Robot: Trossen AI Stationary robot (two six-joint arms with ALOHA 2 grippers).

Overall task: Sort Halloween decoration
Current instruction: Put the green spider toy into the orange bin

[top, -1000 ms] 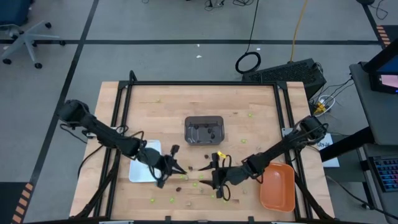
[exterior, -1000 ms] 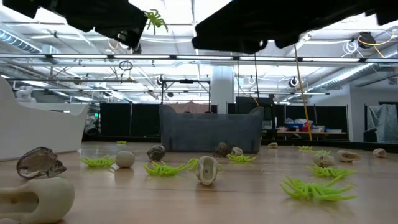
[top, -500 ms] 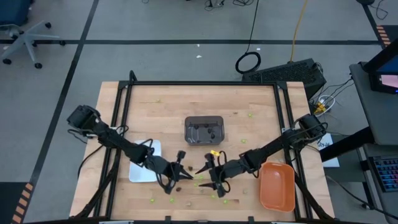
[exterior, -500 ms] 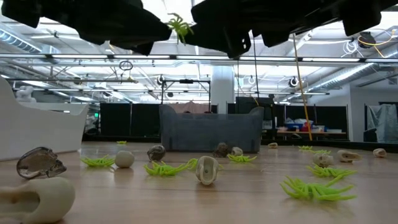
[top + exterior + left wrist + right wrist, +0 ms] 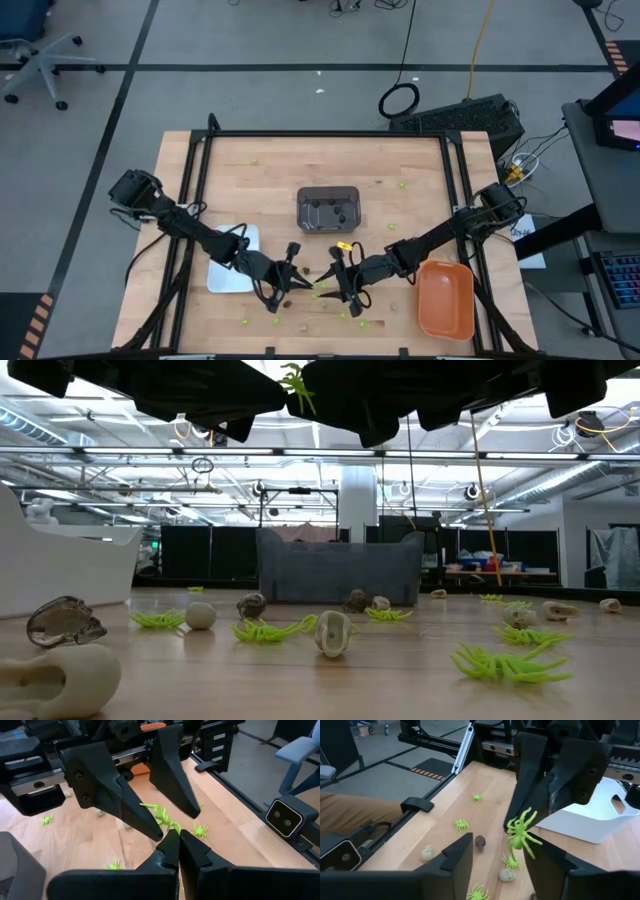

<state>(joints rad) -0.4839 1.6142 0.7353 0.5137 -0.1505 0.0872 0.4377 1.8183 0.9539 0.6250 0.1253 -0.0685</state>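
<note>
High view: both arms reach in over the near middle of the worktop (image 5: 400,160), their hands tip to tip. The left hand (image 5: 291,276) comes from the left, past the white tray (image 5: 222,280); the right hand (image 5: 335,280) comes from the right, past the orange tray (image 5: 445,300). A grey tray (image 5: 328,208) sits just beyond them at mid-worktop, with dark pieces inside.

Left wrist view: the left hand (image 5: 176,841) has its fingers pressed together, clamped on a leg of a lime-green spider (image 5: 162,816), which hangs in the air above the wood. The right hand's two fingers (image 5: 125,800) stand apart on either side of that spider, not closed on it. More green spiders (image 5: 200,829) lie on the wood below.

Right wrist view: the spider (image 5: 521,833) dangles from the left hand's tip, between the right hand's spread fingers (image 5: 461,855). Green spiders (image 5: 461,824), a dark trinket (image 5: 480,842) and tan ones (image 5: 426,853) are scattered over the wood, and the white tray (image 5: 580,822) lies behind.

Low view: the spider (image 5: 296,382) is held high under the dark hands. Green spiders (image 5: 508,660), tan skulls (image 5: 332,632) and a clear-dark piece (image 5: 64,622) rest on the worktop.
</note>
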